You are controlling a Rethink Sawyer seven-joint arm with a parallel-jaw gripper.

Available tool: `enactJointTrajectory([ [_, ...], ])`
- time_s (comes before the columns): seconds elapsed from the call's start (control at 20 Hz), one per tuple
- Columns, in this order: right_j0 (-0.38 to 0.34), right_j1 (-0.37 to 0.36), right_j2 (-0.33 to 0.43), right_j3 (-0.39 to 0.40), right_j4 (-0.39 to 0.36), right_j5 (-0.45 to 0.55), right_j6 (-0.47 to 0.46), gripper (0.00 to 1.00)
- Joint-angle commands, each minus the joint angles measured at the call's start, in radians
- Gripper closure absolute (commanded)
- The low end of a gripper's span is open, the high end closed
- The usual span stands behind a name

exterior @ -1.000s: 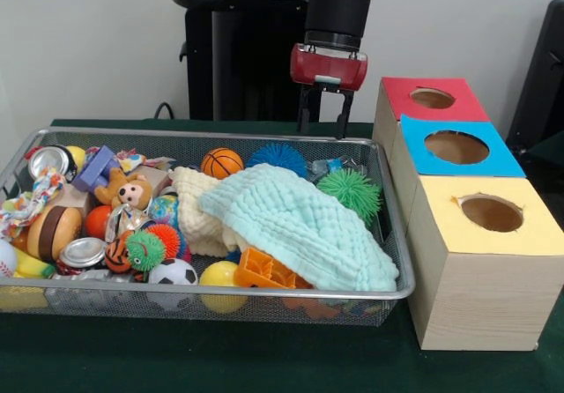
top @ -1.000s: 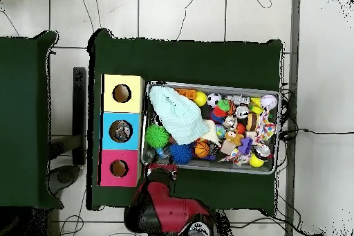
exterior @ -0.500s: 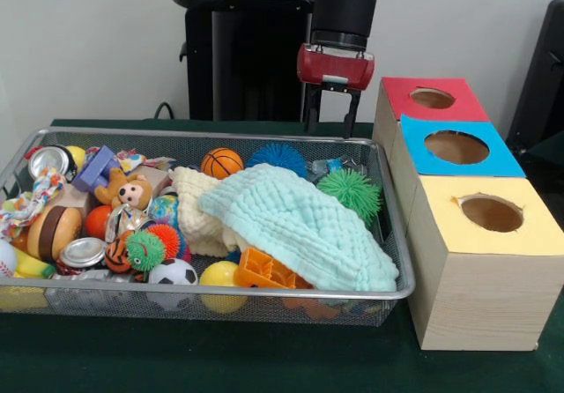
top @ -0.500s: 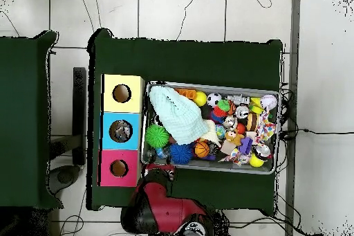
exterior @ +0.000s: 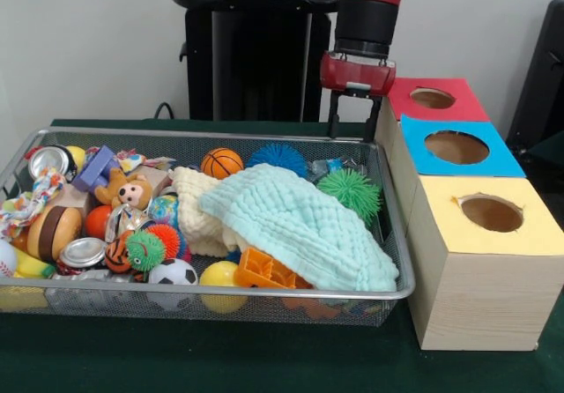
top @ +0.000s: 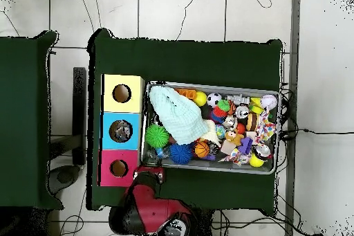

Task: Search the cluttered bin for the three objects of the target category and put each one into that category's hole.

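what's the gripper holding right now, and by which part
Nothing. The gripper hangs open and empty above the far right corner of the wire bin, beside the red box.

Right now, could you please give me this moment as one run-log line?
pincer: open, empty, above bin's far rim beside red box | towel: draped over toys | bin: full

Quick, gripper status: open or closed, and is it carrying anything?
Gripper: open and empty, hanging above the bin's far rim beside the red box.
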Motion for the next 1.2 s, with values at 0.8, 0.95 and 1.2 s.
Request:
enactJointTrajectory([
  [0.8,-0.149,0.085,0.148,-0.087,0.048,-0.02,0.226,0.0],
  [0.95,-0.122,0.078,0.121,-0.094,0.06,-0.026,0.198,0.0],
  [1.2,-0.127,0.085,0.129,-0.098,0.05,-0.032,0.199,0.0],
])
